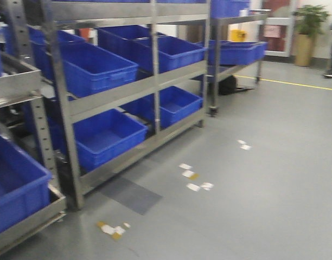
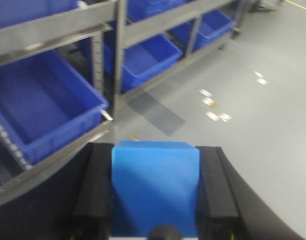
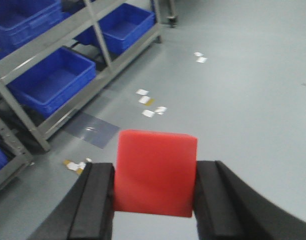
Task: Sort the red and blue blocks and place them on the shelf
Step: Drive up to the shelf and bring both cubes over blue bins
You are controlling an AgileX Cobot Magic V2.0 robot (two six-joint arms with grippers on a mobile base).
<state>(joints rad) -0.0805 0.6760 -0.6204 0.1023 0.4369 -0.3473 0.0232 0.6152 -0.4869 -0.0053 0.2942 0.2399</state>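
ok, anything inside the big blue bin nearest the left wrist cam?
Nothing visible: the blue bin shows bare bottom and walls. The shelf rail above covers its back edge, and its left end is out of frame.

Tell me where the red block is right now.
In the right wrist view, the red block is clamped in the right gripper, held over the grey floor, with the shelf off to the upper left.

On your left stands the shelf, bins in its tiers. One block sits between the fingers of the left gripper, the other block between those of the right gripper.
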